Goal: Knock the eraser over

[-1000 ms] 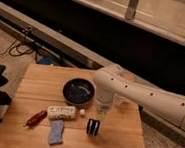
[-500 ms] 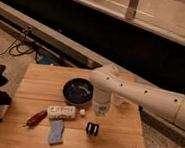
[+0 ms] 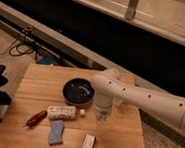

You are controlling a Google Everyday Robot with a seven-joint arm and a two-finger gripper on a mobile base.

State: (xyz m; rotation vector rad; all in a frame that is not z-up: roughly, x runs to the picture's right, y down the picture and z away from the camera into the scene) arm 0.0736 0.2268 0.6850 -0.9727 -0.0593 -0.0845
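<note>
You see a wooden table [image 3: 34, 87] beside a dark wall; the eraser [image 3: 86, 147] lies flat just below the gripper [image 3: 101, 115]; its fingers' state I cannot tell.

We saw the gripper [image 3: 102, 114] hanging mid-table w/ the arm [image 3: 148, 97] crossing from the right edge. Bowl [image 3: 78, 91] sat just left of it, bottle [image 3: 65, 112] below that. Eraser [image 3: 87, 146] lay near the front edge, sponge [image 3: 56, 132] beside it. Table [image 3: 39, 85] wood showed bare along the left edge.
</note>
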